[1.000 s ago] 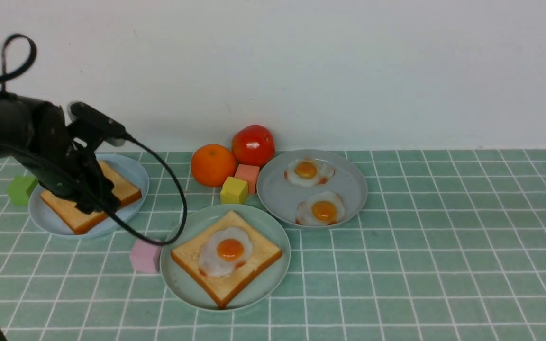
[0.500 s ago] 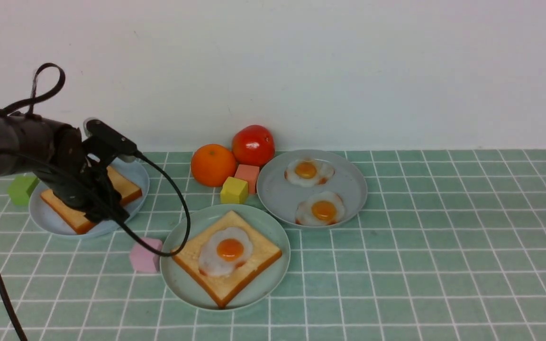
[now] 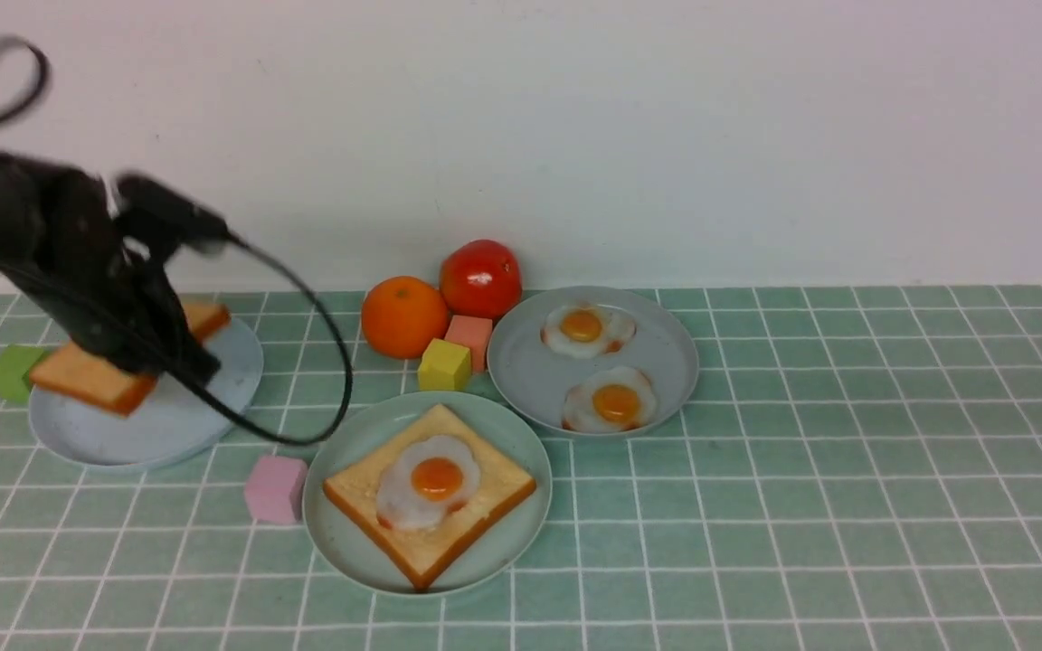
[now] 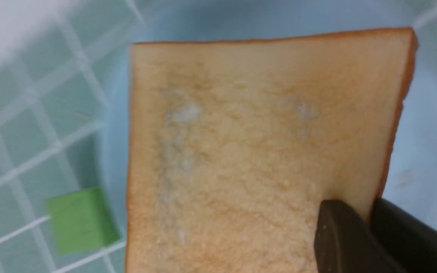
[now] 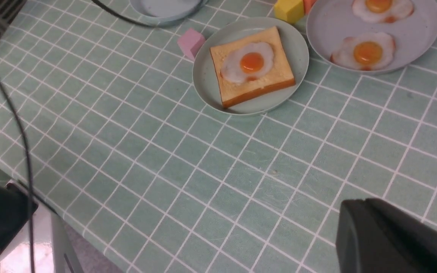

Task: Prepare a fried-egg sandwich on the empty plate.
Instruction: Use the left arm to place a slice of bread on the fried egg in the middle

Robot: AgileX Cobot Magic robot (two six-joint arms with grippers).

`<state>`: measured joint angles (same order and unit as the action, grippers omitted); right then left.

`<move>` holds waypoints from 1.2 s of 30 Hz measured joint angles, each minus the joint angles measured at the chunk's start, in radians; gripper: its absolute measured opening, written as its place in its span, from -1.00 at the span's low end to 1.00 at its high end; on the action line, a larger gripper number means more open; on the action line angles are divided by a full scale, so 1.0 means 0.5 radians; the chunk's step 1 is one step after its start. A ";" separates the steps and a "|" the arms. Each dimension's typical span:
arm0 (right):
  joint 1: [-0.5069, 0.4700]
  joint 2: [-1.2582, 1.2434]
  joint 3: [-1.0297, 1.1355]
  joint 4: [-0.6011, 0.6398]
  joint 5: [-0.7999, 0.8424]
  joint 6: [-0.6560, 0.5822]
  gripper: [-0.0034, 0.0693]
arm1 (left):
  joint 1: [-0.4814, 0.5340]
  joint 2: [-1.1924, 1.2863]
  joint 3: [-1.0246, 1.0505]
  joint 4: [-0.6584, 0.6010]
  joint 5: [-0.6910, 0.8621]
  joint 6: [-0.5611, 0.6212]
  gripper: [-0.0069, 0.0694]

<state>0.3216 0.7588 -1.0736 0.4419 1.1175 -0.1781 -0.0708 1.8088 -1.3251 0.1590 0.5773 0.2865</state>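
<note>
At the far left, a green cube (image 3: 10, 371) sat on the counter (image 3: 847, 542) just beside the light blue plate (image 3: 159, 434). Over that plate the left hand (image 3: 164, 357) was clamped on one edge of the top slice (image 4: 249, 151). Its dark fingers (image 4: 340, 235) pinched the crust. The slice appeared clear of the plate, tilted, and ran roughly eight to two o'clock in the front view.

From that hand the sage-green plate (image 3: 340, 542) lay at about four o'clock, with the pink cube (image 3: 275, 488) just beside its rim. On it the lower slice (image 3: 485, 493) lay flat with a corner toward six o'clock, and the fried egg (image 3: 426, 484) rested on its middle. The coming move looked like a carry toward four o'clock and a turn to match corners, with the left hand much the nearer.

The grey-blue plate (image 3: 666, 362) held two spare eggs. The right hand (image 5: 389, 239) stayed well apart at the three o'clock edge, and it was closed.
</note>
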 joint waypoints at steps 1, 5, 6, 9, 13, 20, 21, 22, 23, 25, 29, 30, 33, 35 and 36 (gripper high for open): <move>0.000 0.000 0.000 0.000 0.000 0.000 -0.84 | -0.026 -0.047 0.000 -0.016 0.010 -0.012 -0.67; 0.000 0.000 0.000 -0.017 0.000 -0.004 -0.82 | -0.373 -0.275 0.000 -0.083 0.189 -0.123 -0.67; 0.000 0.000 0.000 -0.018 0.000 -0.004 -0.82 | -0.456 -0.290 0.000 -0.083 0.226 -0.140 -0.67; 0.000 0.000 0.000 -0.021 0.003 -0.005 -0.82 | -0.770 -0.274 0.003 -0.066 0.383 -0.305 -0.67; 0.000 0.000 0.000 -0.021 0.021 -0.005 -0.81 | -1.002 -0.202 0.025 0.051 0.430 -0.466 -0.67; 0.000 0.000 0.000 -0.006 0.124 -0.005 -0.80 | -1.188 -0.030 0.030 0.191 0.379 -0.518 -0.67; 0.000 0.000 0.000 -0.006 0.127 -0.005 -0.80 | -1.189 -0.026 0.030 0.192 0.379 -0.518 -0.67; 0.000 0.000 0.000 -0.006 0.139 -0.005 -0.79 | -1.190 0.001 0.030 0.206 0.377 -0.520 -0.67; 0.000 0.000 0.000 -0.001 0.151 -0.005 -0.79 | -1.190 0.021 0.030 0.213 0.377 -0.521 -0.67; 0.000 0.000 0.000 0.003 0.165 -0.005 -0.79 | -1.190 0.053 0.030 0.215 0.373 -0.528 -0.67; 0.000 0.000 0.000 0.020 0.167 -0.005 -0.79 | -1.190 0.100 0.030 0.184 0.362 -0.549 -0.67; 0.000 0.000 0.000 0.025 0.169 -0.005 -0.79 | -1.190 0.105 0.030 0.182 0.362 -0.549 -0.67; 0.000 0.000 0.000 0.034 0.169 -0.005 -0.79 | -1.190 0.118 0.030 0.182 0.357 -0.556 -0.67; 0.000 0.000 0.000 0.038 0.169 -0.005 -0.79 | -1.190 0.125 0.030 0.182 0.351 -0.556 -0.68; 0.000 0.000 0.000 0.038 0.169 -0.005 -0.79 | -1.190 0.127 0.030 0.182 0.348 -0.558 -0.68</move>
<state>0.3216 0.7588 -1.0736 0.4611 1.2019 -0.1807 -0.6660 1.8724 -1.3100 0.2501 0.7513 0.0077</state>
